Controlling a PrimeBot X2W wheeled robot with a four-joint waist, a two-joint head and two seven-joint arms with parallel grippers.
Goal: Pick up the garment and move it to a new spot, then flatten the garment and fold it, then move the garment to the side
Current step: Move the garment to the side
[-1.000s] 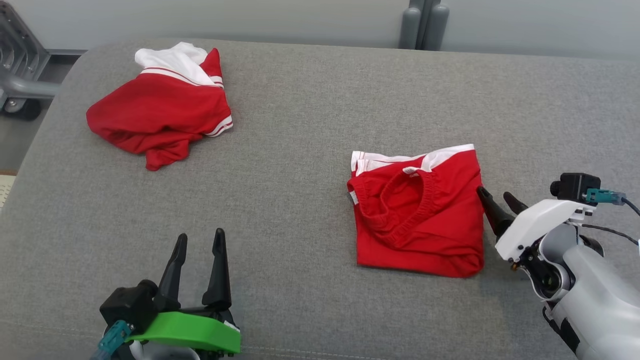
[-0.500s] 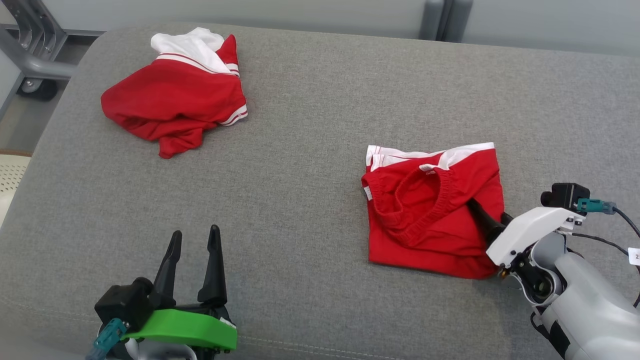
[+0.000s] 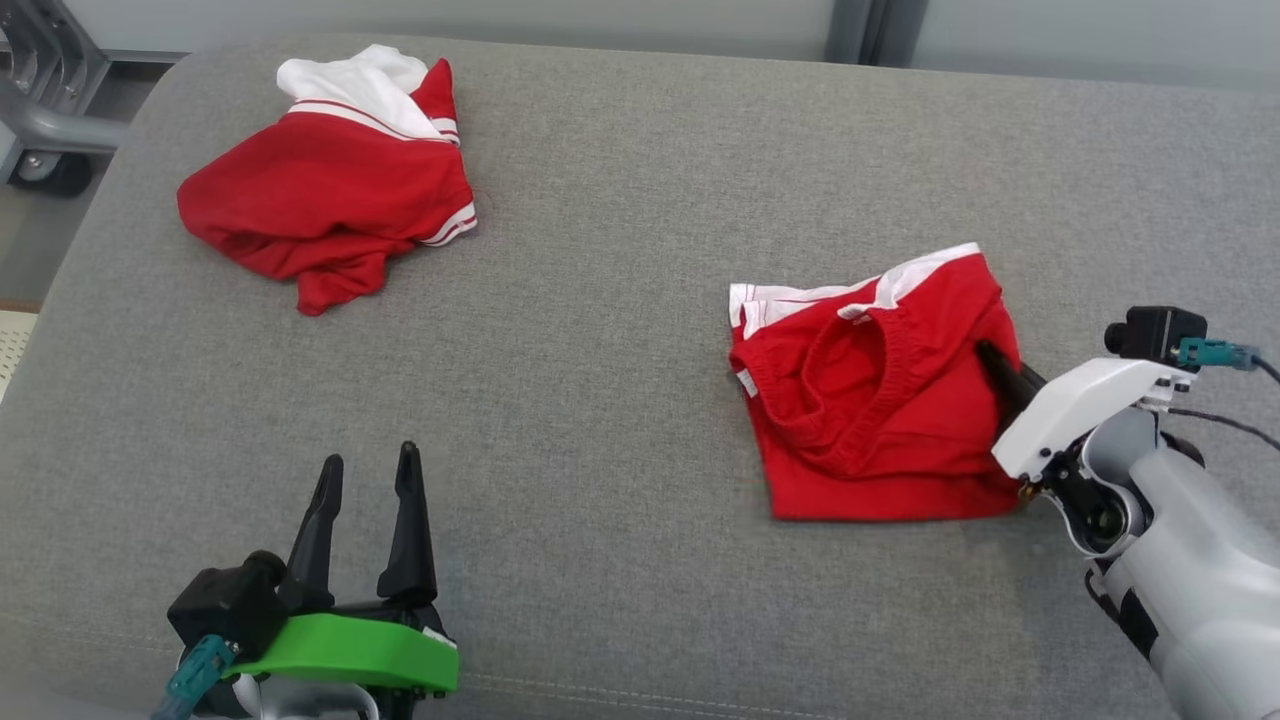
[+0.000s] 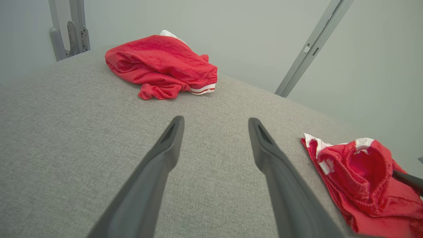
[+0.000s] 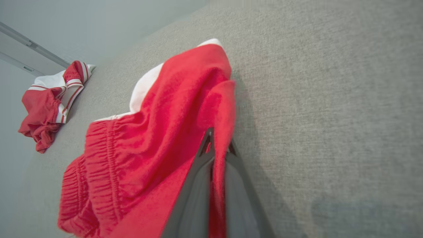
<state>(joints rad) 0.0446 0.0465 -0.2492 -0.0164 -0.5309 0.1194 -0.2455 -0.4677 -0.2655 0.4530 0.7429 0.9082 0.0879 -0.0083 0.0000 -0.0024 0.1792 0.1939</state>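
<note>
A folded red garment [image 3: 870, 400] with white trim and an elastic waistband lies on the grey cushion, right of centre; it also appears as the garment [image 4: 360, 175] at the lower right of the left wrist view. My right gripper [image 3: 990, 352] is shut on the garment's right edge, and that red cloth [image 5: 158, 132] is pinched between the fingers of the right gripper [image 5: 218, 138], its edge lifted slightly. My left gripper [image 3: 368, 458] stands open and empty at the lower left, the same left gripper [image 4: 216, 119] hovering over bare cushion.
A second, crumpled red and white garment [image 3: 320, 200] lies at the far left of the grey cushion [image 3: 600, 350]. A metal frame with a wheel [image 3: 40, 110] stands beyond the left edge. A grey post [image 3: 855, 30] rises behind the cushion.
My right gripper slid in from the garment's right side onto its edge and shut on the cloth, raising that edge a little. The left gripper stayed open. The head camera shifted.
</note>
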